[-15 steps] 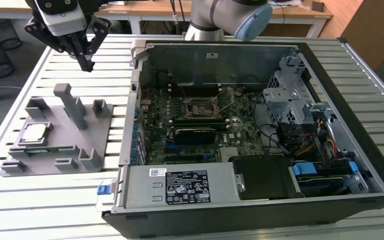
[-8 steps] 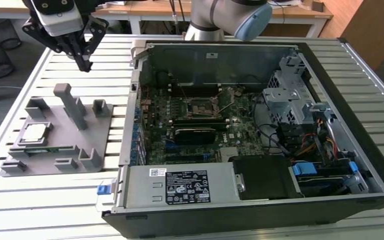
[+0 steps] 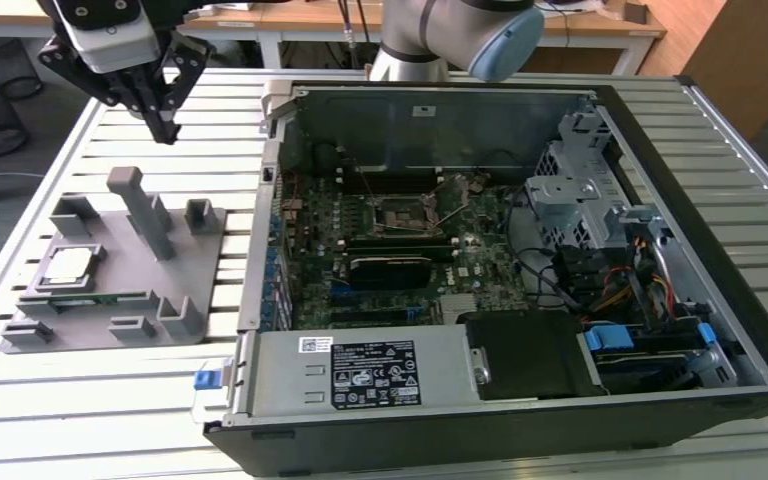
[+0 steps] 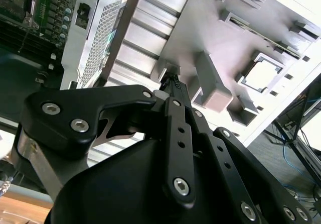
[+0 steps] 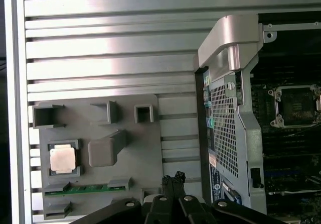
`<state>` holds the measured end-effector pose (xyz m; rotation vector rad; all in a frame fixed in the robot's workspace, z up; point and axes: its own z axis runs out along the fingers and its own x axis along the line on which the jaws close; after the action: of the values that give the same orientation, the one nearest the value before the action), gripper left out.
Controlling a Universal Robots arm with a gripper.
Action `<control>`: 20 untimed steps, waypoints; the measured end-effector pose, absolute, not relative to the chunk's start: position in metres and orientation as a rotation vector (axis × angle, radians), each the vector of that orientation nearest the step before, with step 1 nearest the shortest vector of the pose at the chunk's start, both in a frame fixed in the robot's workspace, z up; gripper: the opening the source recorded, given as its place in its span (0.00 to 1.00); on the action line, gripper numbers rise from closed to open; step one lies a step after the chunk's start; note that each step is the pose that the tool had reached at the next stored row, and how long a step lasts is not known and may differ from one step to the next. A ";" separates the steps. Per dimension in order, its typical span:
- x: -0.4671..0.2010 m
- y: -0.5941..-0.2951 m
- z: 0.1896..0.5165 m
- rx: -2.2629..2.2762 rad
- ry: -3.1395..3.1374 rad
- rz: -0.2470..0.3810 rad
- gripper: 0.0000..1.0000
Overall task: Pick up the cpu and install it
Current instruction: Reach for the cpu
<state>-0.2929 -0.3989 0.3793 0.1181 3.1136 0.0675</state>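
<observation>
Pincer (image 3: 164,128) hovering at upper left of exterior view over slatted desk (image 3: 91,400), fingertips apparently pressed together, empty. Cpu (image 3: 67,264) lying in grey holder tray (image 3: 204,265), centre left, beside open computer case (image 3: 491,440).

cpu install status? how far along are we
Done: nothing that shows. The cpu lies in its grey holder on the table, and the motherboard socket looks empty.
In hand: nothing. The gripper hangs shut above the table beside the holder, apart from the cpu.
Left: both the pick and the install.
</observation>
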 end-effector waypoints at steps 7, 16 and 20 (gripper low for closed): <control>-0.297 -0.399 0.379 0.118 3.114 0.068 0.11; -0.301 -0.399 0.378 0.118 3.114 0.068 0.11; -0.304 -0.399 0.378 0.118 3.114 0.068 0.11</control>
<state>-0.3035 -0.3989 0.3782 0.1180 3.1136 0.0676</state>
